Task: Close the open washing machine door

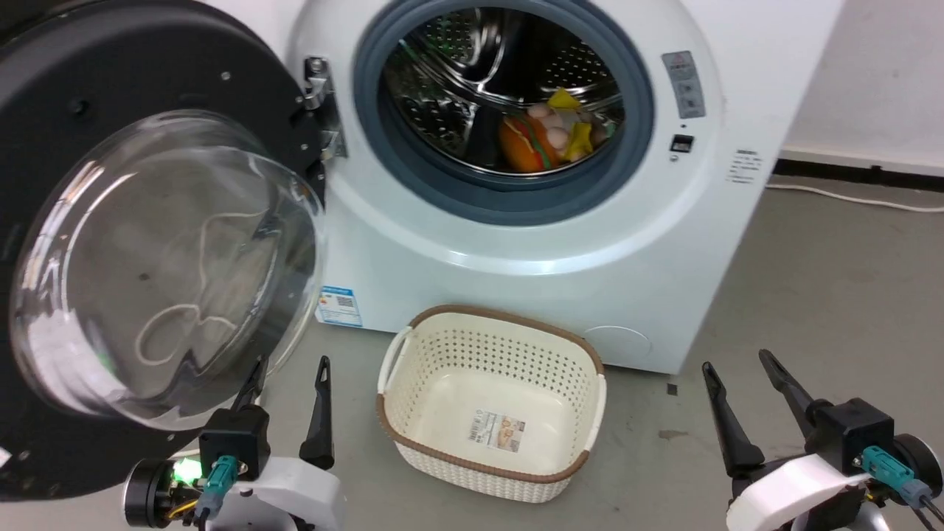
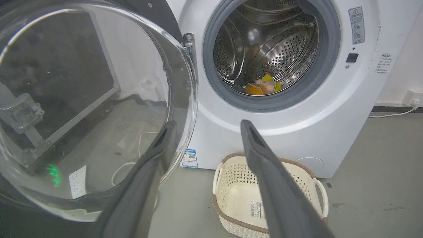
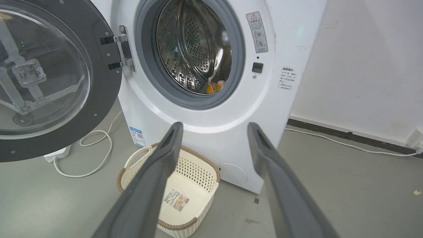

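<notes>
Bright, even indoor light leaves only faint soft shadows on the grey floor (image 1: 811, 295), while white glare streaks the bulging glass of the washing machine door (image 1: 162, 265) at nine o'clock in the head view, the steel drum (image 1: 501, 81) glints at twelve, and both wrist views bow towards their edges.

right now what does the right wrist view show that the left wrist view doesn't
The right wrist view has the right gripper, open, and the two hinge brackets of the washing machine door. The left wrist view has the left gripper, open, with one finger in front of the door's glass. Both have the door swung open, the steel drum with colourful toys, and the cream basket.
</notes>
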You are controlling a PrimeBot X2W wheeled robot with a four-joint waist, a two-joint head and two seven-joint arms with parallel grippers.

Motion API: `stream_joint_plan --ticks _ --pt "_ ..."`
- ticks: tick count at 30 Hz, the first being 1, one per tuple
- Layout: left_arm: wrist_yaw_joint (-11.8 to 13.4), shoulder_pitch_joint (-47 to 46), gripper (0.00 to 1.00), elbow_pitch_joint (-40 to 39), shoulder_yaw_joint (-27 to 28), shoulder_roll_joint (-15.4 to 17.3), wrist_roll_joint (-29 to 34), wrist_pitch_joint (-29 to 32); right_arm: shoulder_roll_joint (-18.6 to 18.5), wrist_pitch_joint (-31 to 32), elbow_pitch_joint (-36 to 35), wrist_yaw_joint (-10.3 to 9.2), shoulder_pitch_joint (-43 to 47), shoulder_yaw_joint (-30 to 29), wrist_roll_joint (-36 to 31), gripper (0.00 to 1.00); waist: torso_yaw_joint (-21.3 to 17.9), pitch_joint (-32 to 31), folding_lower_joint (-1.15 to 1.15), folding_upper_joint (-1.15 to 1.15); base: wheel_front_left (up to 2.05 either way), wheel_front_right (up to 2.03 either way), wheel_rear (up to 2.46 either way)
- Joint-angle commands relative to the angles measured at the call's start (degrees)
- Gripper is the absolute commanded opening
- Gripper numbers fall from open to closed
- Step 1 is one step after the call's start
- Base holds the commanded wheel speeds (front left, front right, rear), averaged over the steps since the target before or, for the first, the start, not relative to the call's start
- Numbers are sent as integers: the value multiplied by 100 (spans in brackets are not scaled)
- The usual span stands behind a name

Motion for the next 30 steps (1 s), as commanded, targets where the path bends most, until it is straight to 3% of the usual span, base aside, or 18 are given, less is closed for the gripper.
stream_joint_plan --ticks 1,30 --pt "-14 -32 100 13 -30 4 -32 -54 4 -59 1 1 58 8 27 100 83 -18 0 0 0 0 0" --pt "186 165 100 -245 28 8 -98 -414 8 -418 342 2 -253 424 -124 100 1004 89 -1 0 -1 -1 -1"
